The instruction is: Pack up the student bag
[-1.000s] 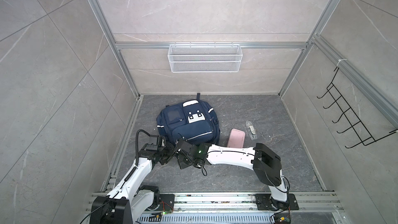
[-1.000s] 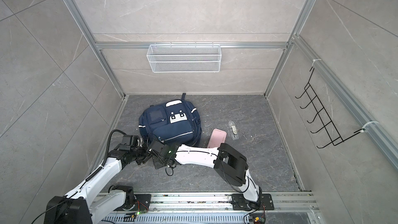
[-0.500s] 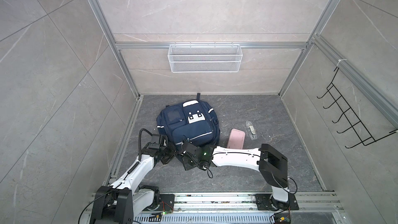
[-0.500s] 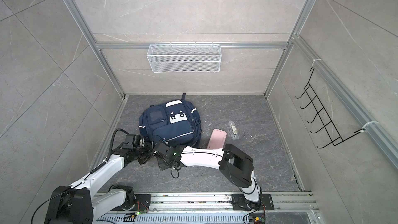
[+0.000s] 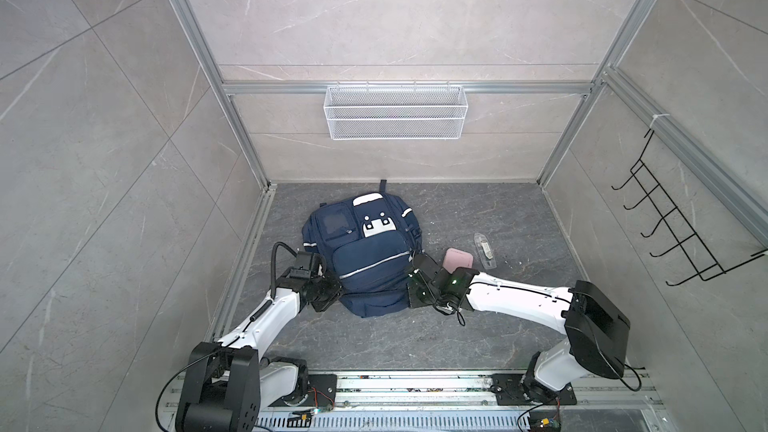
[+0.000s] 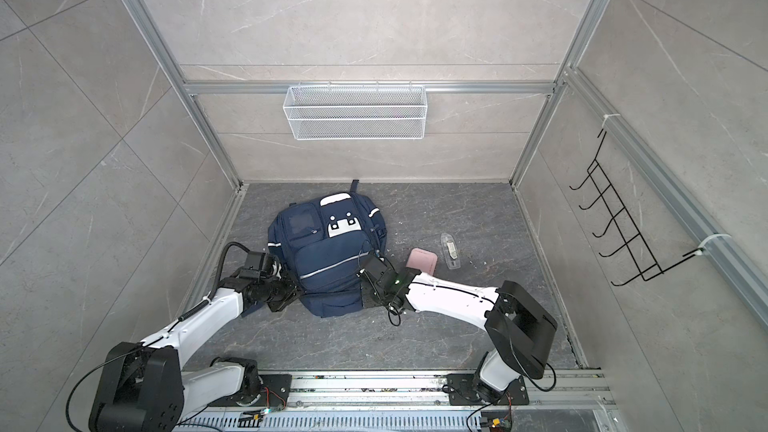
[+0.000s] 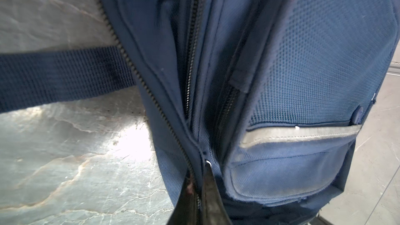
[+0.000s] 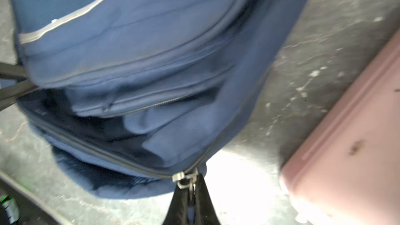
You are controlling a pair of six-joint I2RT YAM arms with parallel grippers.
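Observation:
The student bag (image 5: 368, 257) (image 6: 328, 251) lies flat on the grey floor, navy with white patches and silver stripes. My left gripper (image 5: 336, 290) (image 6: 296, 290) is at its near left side. In the left wrist view it (image 7: 200, 182) is shut on the student bag's fabric (image 7: 292, 165) right at a zip seam. My right gripper (image 5: 409, 281) (image 6: 361, 280) is at the near right side. In the right wrist view it (image 8: 191, 191) is shut on a metal zip pull (image 8: 184, 178), and the zip gapes along the near edge, showing a dark inside (image 8: 108, 130).
A pink case (image 5: 458, 258) (image 6: 423, 261) (image 8: 350, 148) lies just right of the bag, partly under my right wrist. A small clear case (image 5: 483, 246) lies beyond it. A white wire basket (image 5: 395, 112) hangs on the back wall, a black hook rack (image 5: 673, 234) on the right wall.
My right gripper has travelled right along the bag's near edge with the zip pull, opening the zip. My left gripper has closed on the bag's left side.

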